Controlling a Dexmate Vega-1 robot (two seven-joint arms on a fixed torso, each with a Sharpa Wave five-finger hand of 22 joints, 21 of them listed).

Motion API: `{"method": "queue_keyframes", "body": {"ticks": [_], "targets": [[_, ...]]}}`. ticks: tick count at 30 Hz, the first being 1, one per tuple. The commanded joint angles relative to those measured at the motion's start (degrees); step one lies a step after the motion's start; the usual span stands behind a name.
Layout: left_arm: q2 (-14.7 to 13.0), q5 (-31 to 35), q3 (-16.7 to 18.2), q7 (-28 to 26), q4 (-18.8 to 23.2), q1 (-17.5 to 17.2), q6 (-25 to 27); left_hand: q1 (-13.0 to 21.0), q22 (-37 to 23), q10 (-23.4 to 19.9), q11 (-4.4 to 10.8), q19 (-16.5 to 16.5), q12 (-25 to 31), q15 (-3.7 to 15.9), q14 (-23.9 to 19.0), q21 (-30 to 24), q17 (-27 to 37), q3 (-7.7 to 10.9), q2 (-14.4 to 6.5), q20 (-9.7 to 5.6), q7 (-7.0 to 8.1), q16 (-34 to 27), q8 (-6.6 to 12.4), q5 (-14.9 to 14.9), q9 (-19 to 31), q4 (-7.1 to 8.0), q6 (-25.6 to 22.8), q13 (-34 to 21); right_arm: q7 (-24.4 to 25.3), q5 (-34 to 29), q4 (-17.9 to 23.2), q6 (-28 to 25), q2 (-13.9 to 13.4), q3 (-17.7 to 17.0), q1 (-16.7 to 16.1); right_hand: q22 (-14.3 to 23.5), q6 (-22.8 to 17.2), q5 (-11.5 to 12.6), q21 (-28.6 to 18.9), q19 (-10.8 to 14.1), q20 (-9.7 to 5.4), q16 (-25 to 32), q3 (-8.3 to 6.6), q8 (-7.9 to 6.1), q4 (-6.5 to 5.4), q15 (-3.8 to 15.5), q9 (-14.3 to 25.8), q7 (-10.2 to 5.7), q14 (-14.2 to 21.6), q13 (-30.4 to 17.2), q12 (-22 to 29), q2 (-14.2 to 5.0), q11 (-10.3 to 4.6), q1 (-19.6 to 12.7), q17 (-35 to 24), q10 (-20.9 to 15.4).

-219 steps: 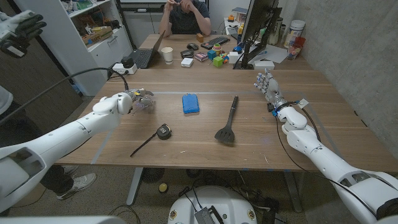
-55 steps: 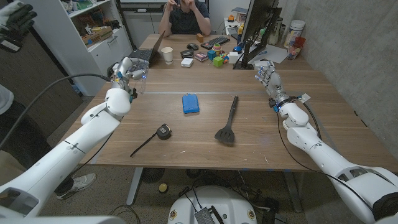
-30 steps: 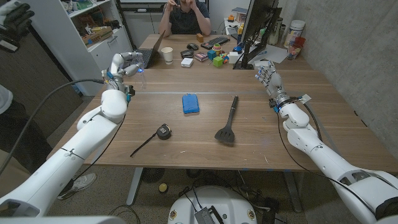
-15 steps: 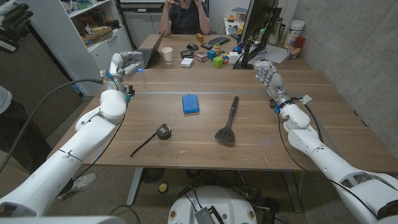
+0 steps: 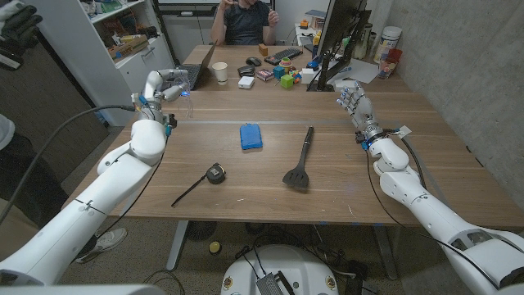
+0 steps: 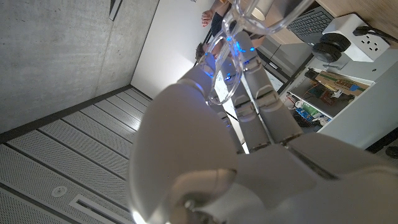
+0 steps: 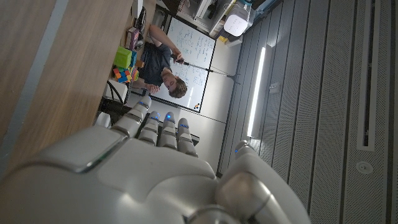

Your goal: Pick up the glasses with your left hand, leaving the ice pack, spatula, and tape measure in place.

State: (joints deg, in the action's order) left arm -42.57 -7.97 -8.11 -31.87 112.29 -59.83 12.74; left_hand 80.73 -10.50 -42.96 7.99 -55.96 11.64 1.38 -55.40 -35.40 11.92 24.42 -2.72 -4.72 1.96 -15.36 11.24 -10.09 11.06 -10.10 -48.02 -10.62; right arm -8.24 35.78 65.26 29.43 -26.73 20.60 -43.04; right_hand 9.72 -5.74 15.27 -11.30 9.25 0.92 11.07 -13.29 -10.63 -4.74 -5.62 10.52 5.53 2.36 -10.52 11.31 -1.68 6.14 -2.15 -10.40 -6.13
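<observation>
Gripping the clear-framed glasses [image 5: 182, 86] above the wooden tabletop [image 5: 246, 176], the left robot hand [image 5: 160, 84] is raised. Blue ice pack [image 5: 251, 135], black spatula [image 5: 300, 160] and tape measure [image 5: 214, 173] lie below; right robot hand [image 5: 352, 102] stands released, fingers apart.

Laptop [image 5: 190, 75]; paper cup [image 5: 220, 72]; seated person [image 5: 243, 20]; monitor [image 5: 342, 33]; perhaps toy blocks [image 5: 284, 75].

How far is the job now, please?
Done: the left hand holds the clear glasses lifted off the table. The ice pack, spatula and tape measure lie on the table, untouched. The right hand is idle. Nothing seems left but keeping the hold.
</observation>
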Motion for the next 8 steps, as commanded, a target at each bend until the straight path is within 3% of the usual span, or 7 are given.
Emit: {"method": "queue_keyframes", "body": {"ticks": [1,8], "targets": [[-0.2,-0.1,0.3,0.2,0.6,-0.7,0.3,2.5,-0.1,-0.4,-0.03,-3.4,0.3,11.58,-7.3,-0.3,0.8,1.73,-2.9,-3.79,0.08,0.1,0.07,-1.6,0.1,0.43,-0.7,-0.2,0.1,0.2,0.8,-0.2,-0.3,-0.2,-0.6,0.1,-0.2,0.3,0.2,0.1,-0.43,-0.1,0.10,-0.45,-0.14,-0.10,0.1,0.19,0.3,-0.3,-0.2,0.00,0.36,-0.6,-0.1,0.0],[0.0,-0.2,0.4,0.1,0.8,-0.9,0.3,2.5,-0.1,-0.3,0.00,-3.4,0.2,11.56,-7.3,-0.5,0.8,1.79,-2.9,-3.76,-0.05,0.2,0.01,-1.6,0.1,0.44,-0.6,-0.2,0.1,0.3,1.0,-0.3,-0.4,-0.3,-0.8,0.1,-0.2,0.4,0.2,0.1,-0.47,-0.1,0.15,-0.46,-0.14,-0.08,0.1,0.22,0.3,-0.3,-0.2,-0.03,0.45,-0.6,-0.1,0.0]]}}
